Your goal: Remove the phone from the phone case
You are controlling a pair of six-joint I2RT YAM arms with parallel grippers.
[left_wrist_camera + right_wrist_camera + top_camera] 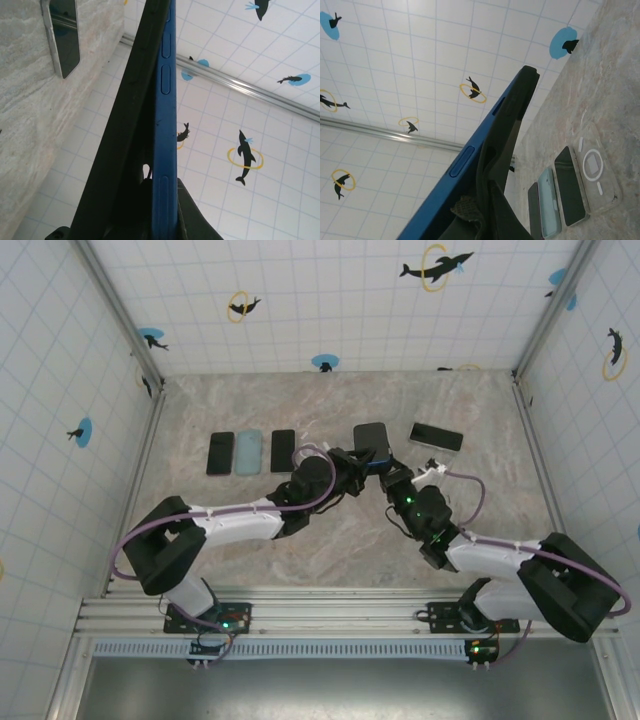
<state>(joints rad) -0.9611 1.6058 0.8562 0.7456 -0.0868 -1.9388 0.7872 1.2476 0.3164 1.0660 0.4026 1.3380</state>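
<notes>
Far left, a row of three phones [248,452] is laid flat on the table [330,540], well apart from the action. Next over, the left gripper [352,460] is clamped tight on the blue phone. The phone is held up off the table in the middle, edge-on. The dark case [125,140] looks part-peeled from it along one side, though that can't be told for sure. The right gripper [395,478] is pinched shut on the same bundle from the other side. Further right, a spare phone [436,435] is lying flat.

Risk-wise: if case and phone are being squeezed together by both pincers, nothing gets separated and the case just gets bent. If the hold is shallow, the phone could be popped free and dropped onto the table.
</notes>
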